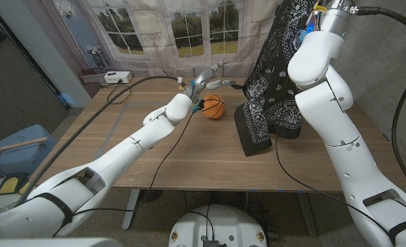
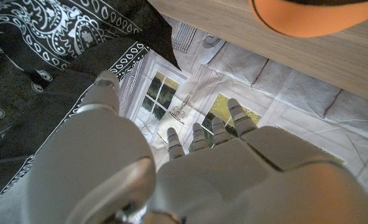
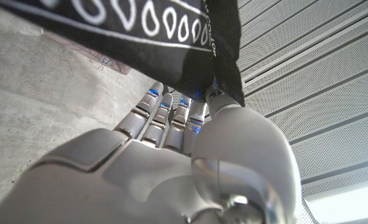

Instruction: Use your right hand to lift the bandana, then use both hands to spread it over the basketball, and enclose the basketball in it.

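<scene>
Basketball [image 1: 213,106] sits mid-table just below the left hand [image 1: 204,80], whose fingers are spread and holding nothing, while further right the black paisley bandana [image 1: 275,82] hangs from the raised right hand [image 3: 171,155] pinching its edge, bottom corner draped on the wooden table [image 1: 189,158].

From behind the left hand [image 2: 196,174] you look along its pale palm, the fingers [image 2: 237,118] reaching forward, a little apart and holding nothing. The thumb [image 2: 106,87] stands out to one side, near the black bandana [image 2: 53,56] with its white paisley print, which hangs in folds beside the hand. The orange basketball [image 2: 308,15] sits on the wooden table [image 2: 296,56], well clear of the fingers. Beyond them hangs a backdrop [image 2: 246,81] printed with windows and trees.
</scene>
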